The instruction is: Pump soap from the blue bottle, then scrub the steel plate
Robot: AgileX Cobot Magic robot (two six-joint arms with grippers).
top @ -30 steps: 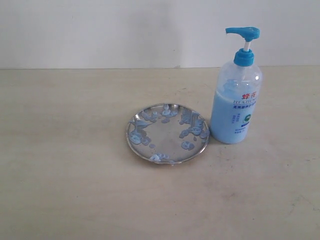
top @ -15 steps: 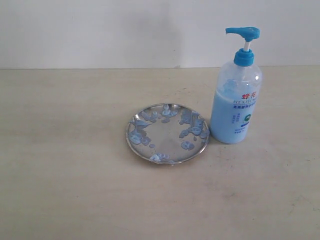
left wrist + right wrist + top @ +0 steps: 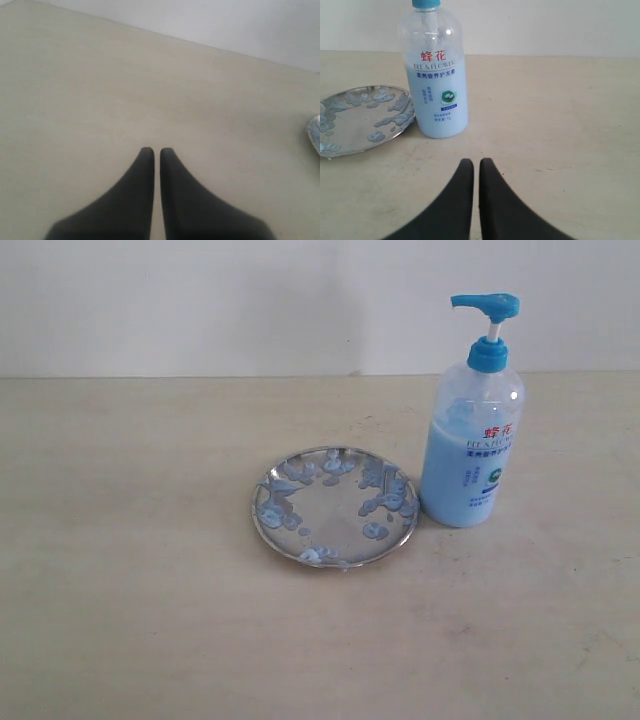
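The blue bottle [image 3: 472,430] stands upright on the table, its blue pump head raised, pale blue soap [image 3: 462,475] filling the lower part. It touches or nearly touches the steel plate [image 3: 335,507], which lies to its left, speckled with blue soap blobs. Neither arm shows in the exterior view. In the right wrist view, the bottle [image 3: 436,75] and plate [image 3: 362,120] lie ahead of my right gripper [image 3: 476,162], shut and empty, well short of the bottle. My left gripper [image 3: 156,150] is shut over bare table; only the plate's edge [image 3: 315,134] shows.
The pale wooden table [image 3: 130,570] stretches around the plate and bottle, with a white wall [image 3: 200,300] behind its far edge. Nothing else stands on it in view.
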